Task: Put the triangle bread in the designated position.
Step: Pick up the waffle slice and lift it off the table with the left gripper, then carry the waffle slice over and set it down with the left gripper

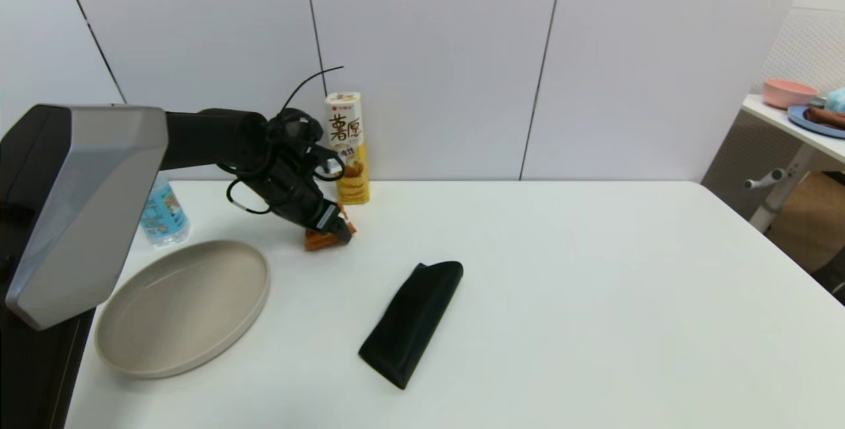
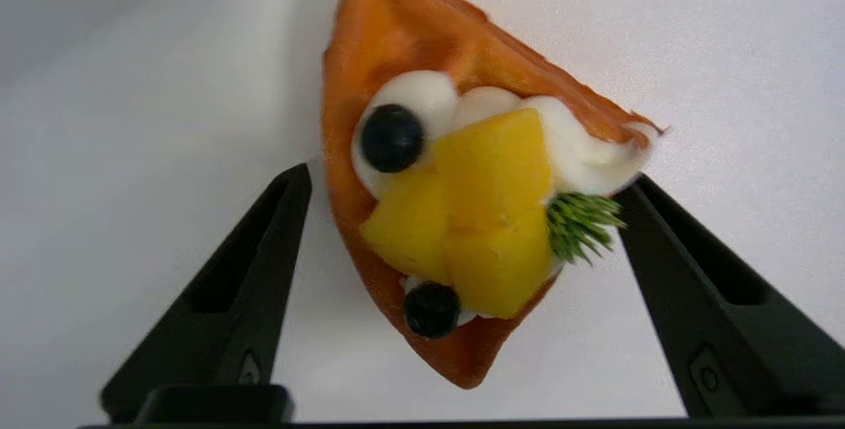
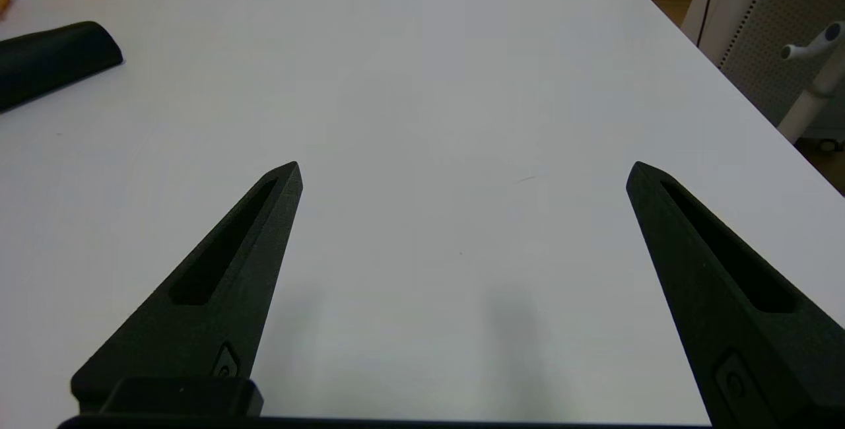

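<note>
Left hand [image 2: 462, 178] poised over triangle bread [image 2: 455, 218]

Fingers spread apart, straddling the wedge where it lies on the surface [image 1: 561, 284] beside the plate [image 1: 125, 356], likely lined up to close on its sides; right hand [image 3: 462, 171] open, idle.

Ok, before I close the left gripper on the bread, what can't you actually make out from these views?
- Head view: the left gripper covers most of the triangle bread; finger contact is hidden.
- Left wrist view: the bread sits between open fingers; whether they touch its sides is unclear.
- Head view: the water bottle is partly hidden behind the arm housing.
- The right gripper shows only in its own wrist view.
</note>
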You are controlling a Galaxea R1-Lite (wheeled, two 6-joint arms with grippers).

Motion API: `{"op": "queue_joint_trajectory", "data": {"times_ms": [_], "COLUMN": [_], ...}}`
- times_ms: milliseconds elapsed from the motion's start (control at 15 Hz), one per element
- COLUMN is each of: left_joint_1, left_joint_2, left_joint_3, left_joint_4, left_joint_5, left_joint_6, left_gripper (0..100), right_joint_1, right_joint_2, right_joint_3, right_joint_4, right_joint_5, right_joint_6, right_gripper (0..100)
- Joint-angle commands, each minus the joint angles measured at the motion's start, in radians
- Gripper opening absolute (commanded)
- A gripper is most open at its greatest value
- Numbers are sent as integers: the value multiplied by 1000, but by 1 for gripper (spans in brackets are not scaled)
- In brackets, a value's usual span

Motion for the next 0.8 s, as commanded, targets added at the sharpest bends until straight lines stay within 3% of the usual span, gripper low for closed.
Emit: {"op": "queue_joint_trajectory", "data": {"times_ms": [67, 533, 800], "left_joint_1": [9, 1, -37], "left_joint_2": [-4, -110, -395], "left_joint_3": [-1, 1, 1], "left_joint_4": [1, 24, 189], "left_joint_5": [-4, -4, 73], "left_joint_6": [8, 12, 5], "left_gripper": [0, 0, 0], "right_joint_1": [0, 0, 0], "right_joint_2": [0, 0, 2], "right_joint_3": [2, 2, 2], "right_joint_4": [0, 0, 0], "right_joint_5": [1, 1, 1], "right_joint_6": [0, 0, 0], "right_gripper": [100, 100, 100]}}
